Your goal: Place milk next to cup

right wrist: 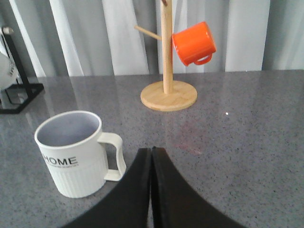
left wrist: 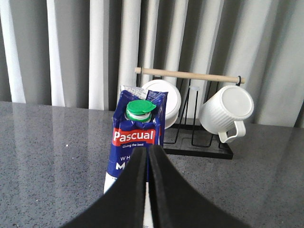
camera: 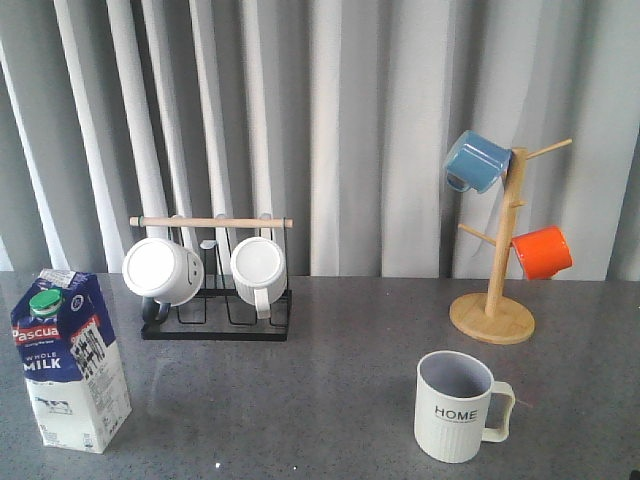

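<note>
Both hands are pressed together, holding nothing. Just ahead of the left hand (left wrist: 147,156) stands the milk (left wrist: 137,137). The cup (right wrist: 76,154) sits near the right hand (right wrist: 151,156), off to its left.

The milk (camera: 70,360) is blue and white with a green cap and a red "Pascual" band. The cup (camera: 455,407) is cream-white, ribbed, pale grey-lilac inside, lettered "HOME" in black. The bench (camera: 330,400) is speckled dark grey. One hanging mug is blue (camera: 476,161), another orange (camera: 541,252), on a pale wooden tree (camera: 494,300); each gripper's fingers (left wrist: 142,190) are black
</note>
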